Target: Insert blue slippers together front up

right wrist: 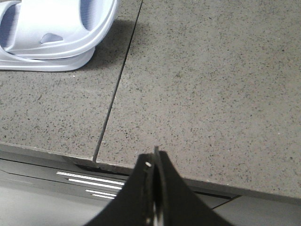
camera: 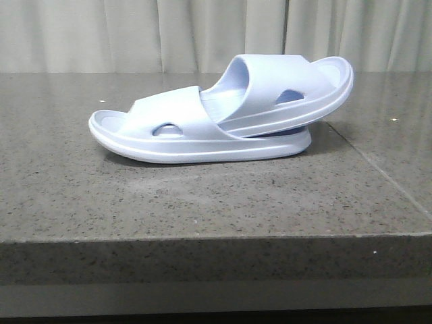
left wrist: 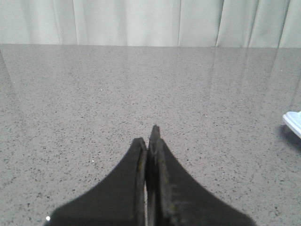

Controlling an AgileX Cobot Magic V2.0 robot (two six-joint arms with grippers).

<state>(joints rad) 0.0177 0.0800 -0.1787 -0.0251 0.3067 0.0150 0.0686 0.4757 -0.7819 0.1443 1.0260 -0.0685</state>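
looks pretty much done, slippers are nested mid-table, one tucked under the other's strap, left gripper and right gripper both closed on nothing, well clear

Blue slippers — smooth matt foam; table — speckled polished stone.
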